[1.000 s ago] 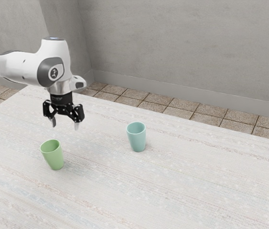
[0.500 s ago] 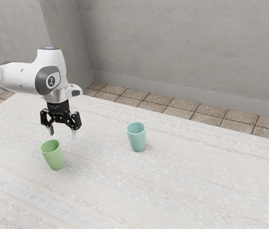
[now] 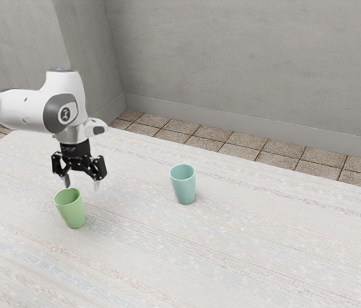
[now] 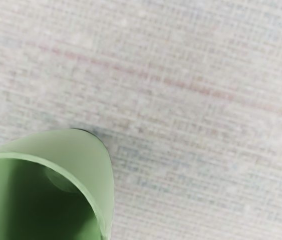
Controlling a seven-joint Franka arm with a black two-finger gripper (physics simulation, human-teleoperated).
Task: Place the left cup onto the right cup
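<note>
Hand (image 3: 81, 184) hovers, fingers apart, just above the upright green cup (image 3: 70, 207) on the desk (image 3: 244, 256), so line it up over the rim, then drop straight before squeezing, blue cup (image 3: 183, 183) standing well apart

You have the left cup (image 3: 70, 207) and the right cup (image 3: 183, 183) both upright on the table (image 3: 251, 256), well apart, the right cup farther back. The gripper (image 3: 81, 186) hangs just above the left cup's rear rim.
</note>
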